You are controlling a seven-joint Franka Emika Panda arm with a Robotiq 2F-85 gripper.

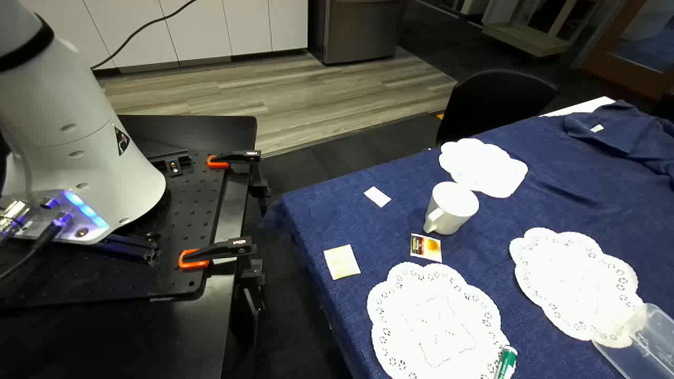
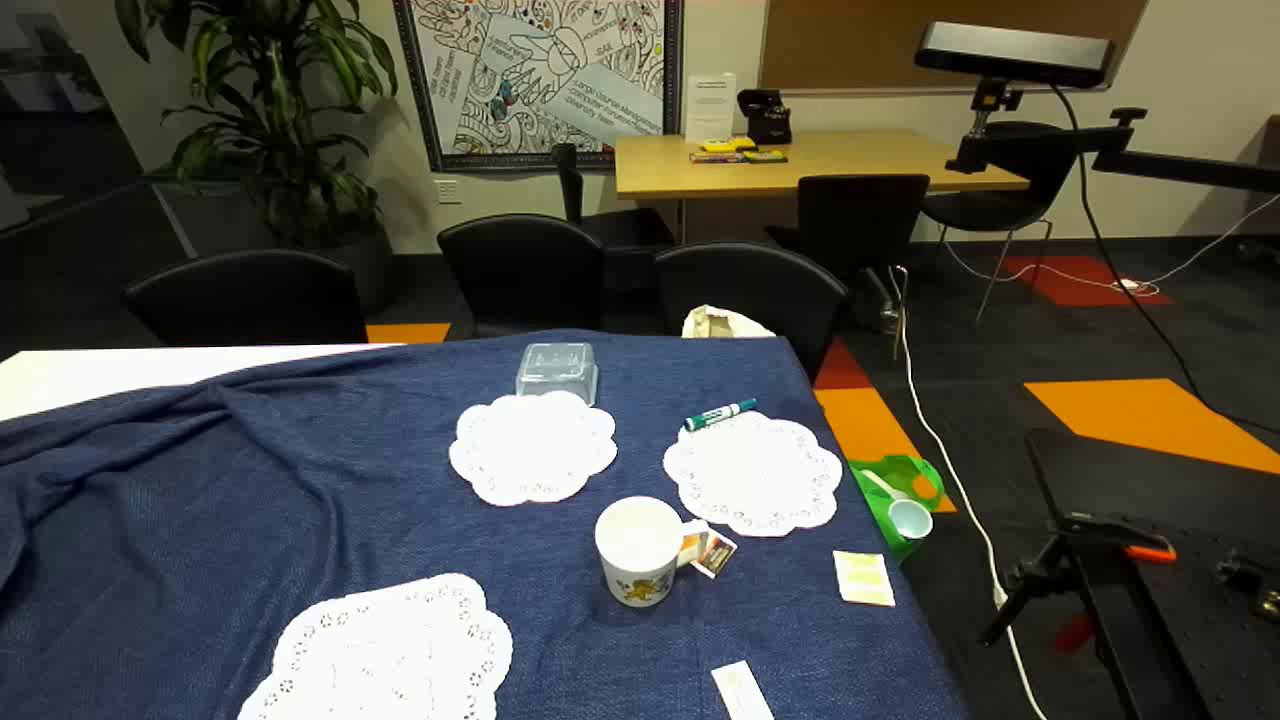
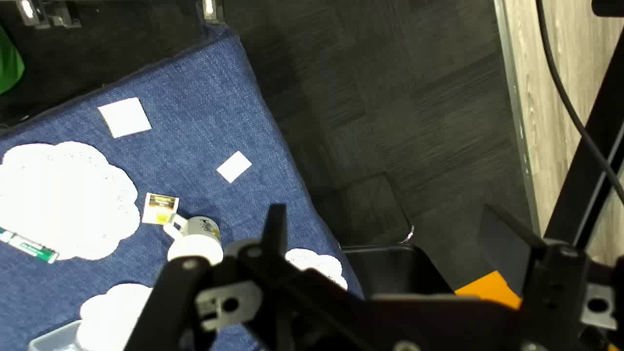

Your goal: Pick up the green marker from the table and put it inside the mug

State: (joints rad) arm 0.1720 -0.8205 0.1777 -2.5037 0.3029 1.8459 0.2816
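Observation:
The green marker [image 1: 506, 362] has a white label and lies partly on the edge of a lace doily; it also shows in an exterior view [image 2: 722, 414] and in the wrist view [image 3: 30, 246]. The white mug [image 1: 451, 208] stands upright on the blue-draped table [image 1: 326, 221], its handle to one side; it also shows in an exterior view [image 2: 640, 548] and in the wrist view [image 3: 195, 247]. The inside of the mug looks empty. My gripper [image 3: 382, 214] is open with nothing between its fingers, high above the table's edge and the floor, apart from marker and mug.
Several lace doilies [image 2: 752, 475] lie on the cloth. A tea packet [image 1: 426, 247] lies beside the mug. A yellow packet [image 1: 342, 261] and a small white packet [image 1: 377, 196] lie near the table edge. A clear plastic container [image 2: 558, 372] sits by a doily. Black chairs [image 1: 495, 102] surround the table.

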